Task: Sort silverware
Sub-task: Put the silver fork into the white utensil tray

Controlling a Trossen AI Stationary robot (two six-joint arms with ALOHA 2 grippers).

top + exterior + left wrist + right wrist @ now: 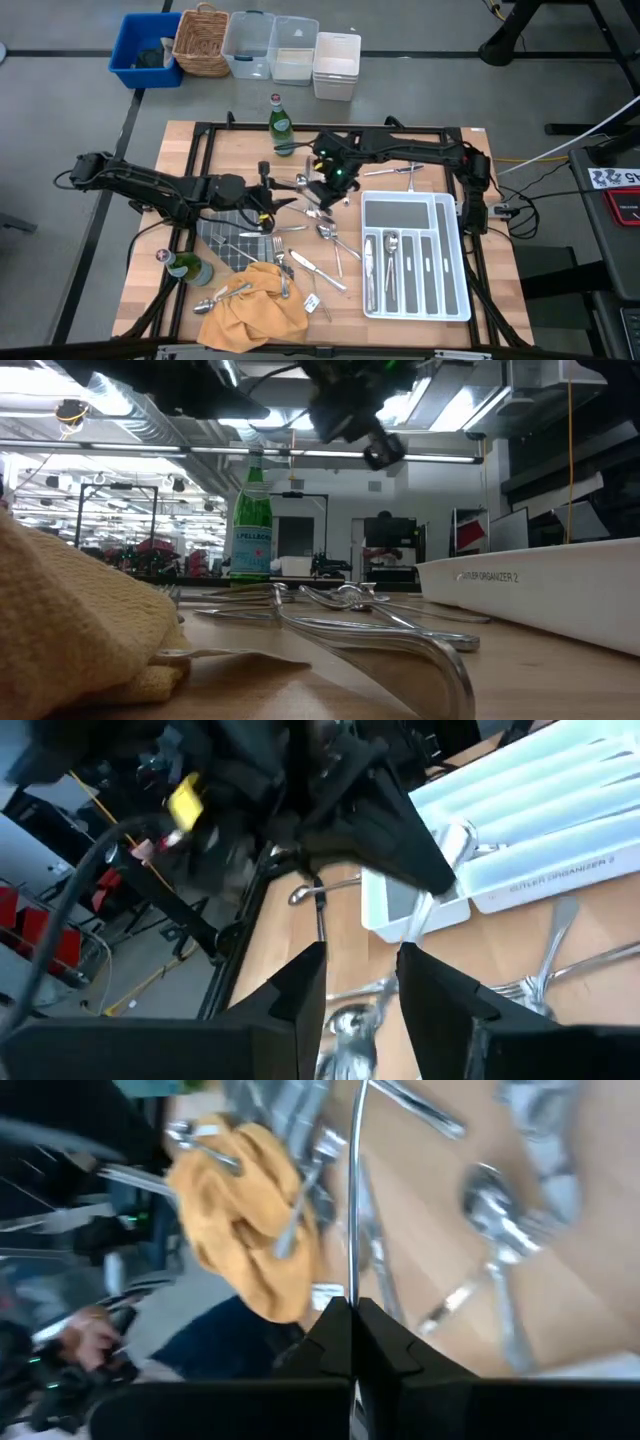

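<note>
right tool (352,1315) pinches a silverware piece (356,1180); left tool (362,982) spread beside it.

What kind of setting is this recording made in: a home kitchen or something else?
Most likely a robotics lab or workshop, not a kitchen. The wooden table sits in a black metal frame on a bare grey floor, plastic storage bins stand beside it, and the low view shows exposed ceiling ducts and workstations behind.

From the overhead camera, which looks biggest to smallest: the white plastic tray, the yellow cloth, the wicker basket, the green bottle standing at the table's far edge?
1. White plastic tray
2. Yellow cloth
3. Wicker basket
4. Green bottle
</note>
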